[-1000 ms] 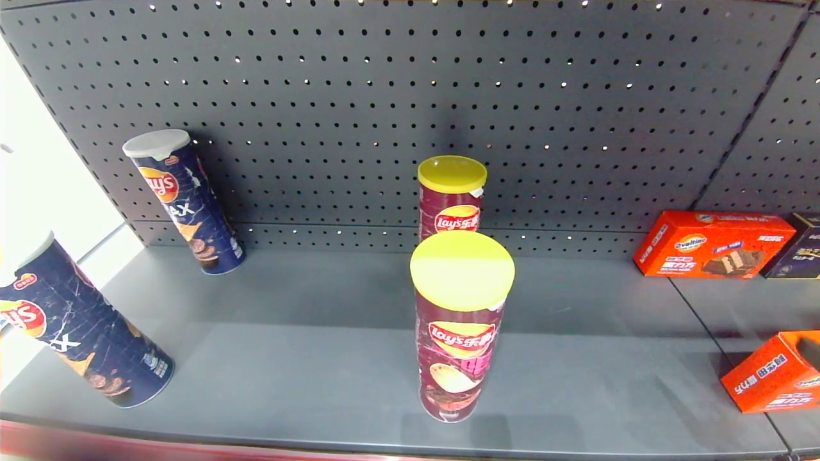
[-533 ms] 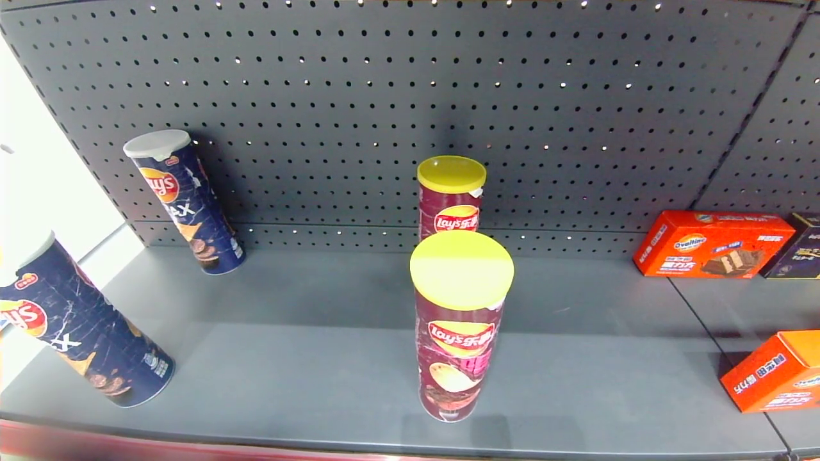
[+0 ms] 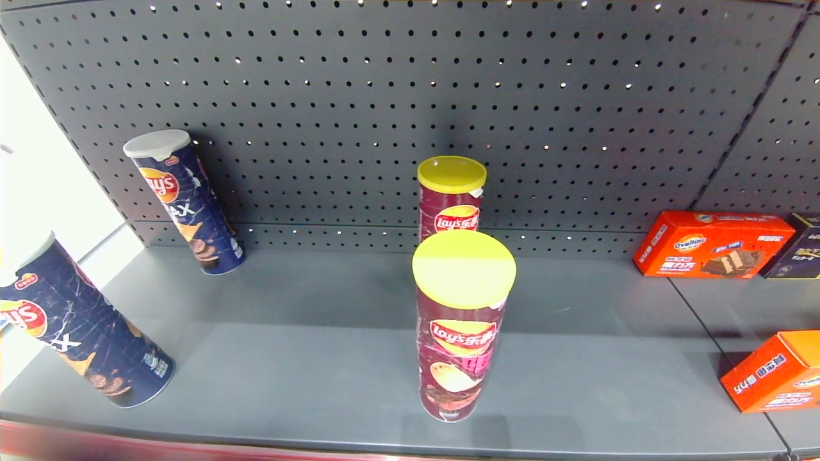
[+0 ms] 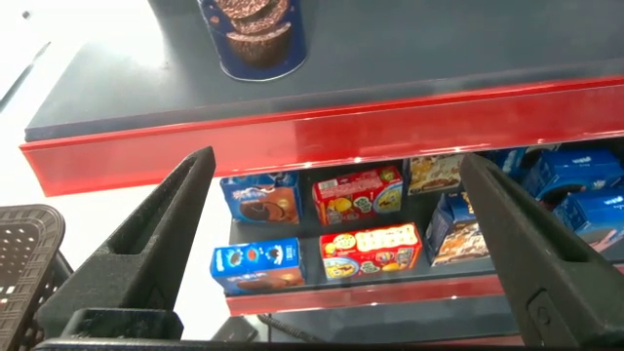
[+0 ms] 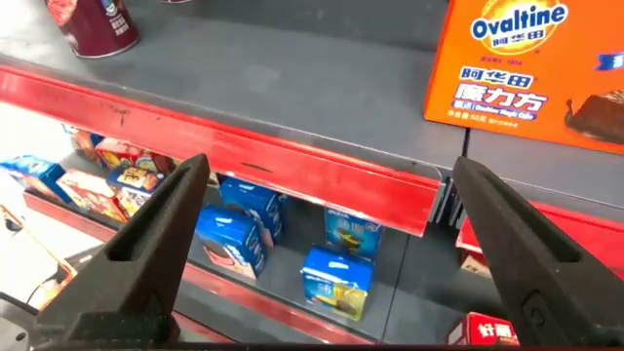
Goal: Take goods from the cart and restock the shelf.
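Note:
On the grey shelf (image 3: 307, 358) stand two maroon chip cans with yellow lids, one at the front (image 3: 458, 346) and one behind it (image 3: 450, 205) against the pegboard. Two navy chip cans with grey lids stand at the left, one far (image 3: 186, 205) and one near (image 3: 77, 333). My left gripper (image 4: 336, 253) hangs open and empty below the shelf's red front edge (image 4: 322, 127), under the near navy can (image 4: 255, 34). Open and empty too, my right gripper (image 5: 331, 253) is low in front of the shelf's red edge (image 5: 244, 136), near an orange box (image 5: 531, 68) and the maroon can's base (image 5: 97, 24).
Orange boxes lie at the shelf's right, one at the back (image 3: 711, 246) and one at the front (image 3: 769, 374), with a dark box (image 3: 801, 256) beside the rear one. Lower shelves hold blue and red snack boxes (image 4: 361, 195). A dark basket (image 4: 29, 244) is beside my left gripper.
The front orange box at the right has not moved. The front maroon can's top has moved very slightly right.

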Controlling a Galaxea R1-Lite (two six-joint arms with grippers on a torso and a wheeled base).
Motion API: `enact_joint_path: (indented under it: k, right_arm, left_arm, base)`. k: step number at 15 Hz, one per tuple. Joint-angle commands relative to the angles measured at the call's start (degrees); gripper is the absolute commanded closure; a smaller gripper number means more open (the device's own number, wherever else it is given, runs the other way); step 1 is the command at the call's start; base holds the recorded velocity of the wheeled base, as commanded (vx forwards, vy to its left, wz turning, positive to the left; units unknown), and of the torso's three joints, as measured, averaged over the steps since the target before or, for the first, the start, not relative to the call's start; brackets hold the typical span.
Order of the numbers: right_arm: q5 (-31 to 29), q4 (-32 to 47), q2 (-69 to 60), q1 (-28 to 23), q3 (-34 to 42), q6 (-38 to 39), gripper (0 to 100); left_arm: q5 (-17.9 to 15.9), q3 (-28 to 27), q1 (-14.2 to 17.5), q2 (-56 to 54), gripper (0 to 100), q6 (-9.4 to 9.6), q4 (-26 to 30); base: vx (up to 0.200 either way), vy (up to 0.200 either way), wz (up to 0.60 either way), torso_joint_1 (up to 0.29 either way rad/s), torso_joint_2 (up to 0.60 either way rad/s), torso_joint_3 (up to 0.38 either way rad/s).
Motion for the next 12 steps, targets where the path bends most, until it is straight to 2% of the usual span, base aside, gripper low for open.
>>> enact_joint_path:
  k: [1,4,6,7,8,10,12]
  right_arm:
    - [0.0,0.0,0.0,0.0,0.0,0.0,0]
    - [0.0,0.5,0.0,-1.0,-0.2,0.4,0]
    - [0.1,1.1,5.0,-3.2,-0.3,0.5,0]
    - [0.1,1.0,10.8,-14.6,-0.2,0.4,0]
    - [0.1,0.8,10.5,-19.3,-0.2,0.4,0]
    - [0.1,0.2,0.0,-18.2,0.0,0.3,0]
    - [0.1,0.2,0.3,-18.5,-0.1,0.4,0]
  left_arm:
    - [0.0,0.0,0.0,0.0,0,0.06,0.0]
    - [0.0,0.0,0.0,0.0,0,0.06,-0.1]
    - [0.0,0.0,0.0,0.0,0,0.06,0.0]
    - [0.0,0.0,0.0,0.0,0,-0.03,0.0]
    - [0.0,0.0,0.0,0.0,0,-0.03,0.0]
    - [0.0,0.0,-0.1,0.0,0,0.06,0.0]
    - [0.0,0.0,0.0,0.0,0,-0.03,0.0]
  base:
    - [0.0,0.0,0.0,0.0,0.0,0.0]
    - [0.0,0.0,0.0,0.0,0.0,0.0]
    - [0.0,0.0,0.0,0.0,0.0,0.0]
    - [0.0,0.0,0.0,0.0,0.0,0.0]
    - [0.0,0.0,0.0,0.0,0.0,0.0]
    - [0.0,0.0,0.0,0.0,0.0,0.0]
    - [0.0,0.0,0.0,0.0,0.0,0.0]
